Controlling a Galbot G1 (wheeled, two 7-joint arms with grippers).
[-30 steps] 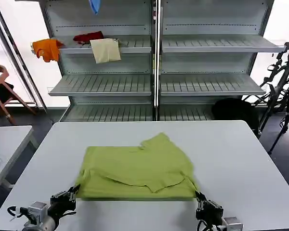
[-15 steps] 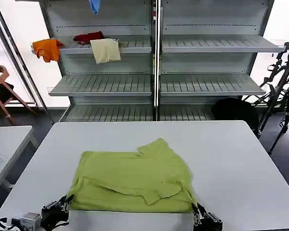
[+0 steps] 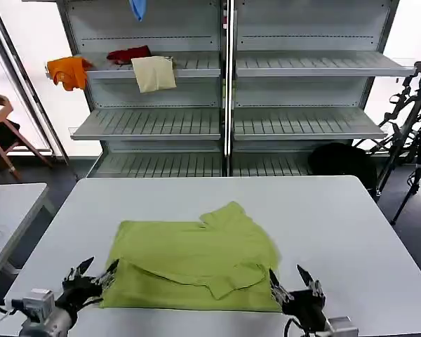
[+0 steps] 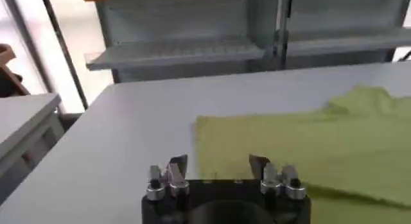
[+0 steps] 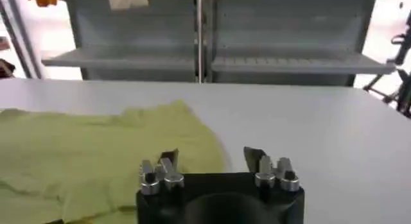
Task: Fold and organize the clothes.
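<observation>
One white table [image 3: 351,232] fills the lower frame, and the lime-green T-shirt [image 3: 196,263] lies partly folded at lower centre, thin, limp and light (it probably sags unless pinched at both near corners). The left gripper [image 3: 92,275] and right gripper [image 3: 290,283] flank its near edge, jaws spread, empty.

The T-shirt [image 3: 196,263] is soft, matt cotton-like cloth, lightly creased, with a folded-over flap. The table [image 3: 351,232] beneath has a smooth, pale top with a faint sheen. Both grippers, left [image 3: 92,272] and right [image 3: 290,283], look like black matt plastic with bright metal joints. The shelves [image 3: 302,123] are grey painted metal, slatted. The cloths on them are matt fabric.
</observation>
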